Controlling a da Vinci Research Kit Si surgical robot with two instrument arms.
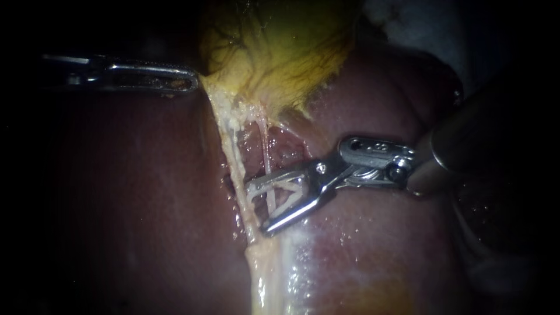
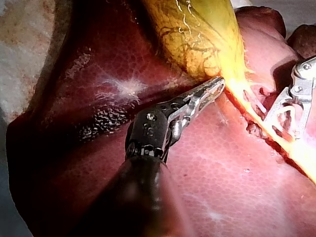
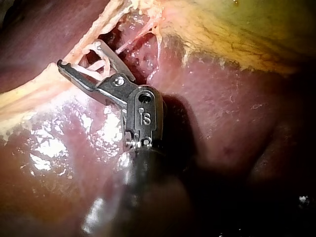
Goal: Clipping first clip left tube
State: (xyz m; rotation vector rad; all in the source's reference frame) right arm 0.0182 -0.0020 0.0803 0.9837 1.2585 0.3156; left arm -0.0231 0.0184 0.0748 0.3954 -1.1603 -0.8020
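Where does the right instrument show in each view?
Endoscope: right instrument enters from the right, tip mid-picture below the gallbladder.
Left wrist: right instrument lies past the left instrument, across the pale strand.
Right wrist: right instrument itself, tip at that strand.
Shared landmark: the yellow gallbladder.

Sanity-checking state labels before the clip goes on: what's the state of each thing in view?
left instrument: shut on the gallbladder's edge.
right instrument: open, straddling the thin tube.
thin tube: taut, whole, no closed clip on it.
gallbladder: gripped at its edge, with the strands below it stretched.
liver: wet, intact, lying beneath the rest.
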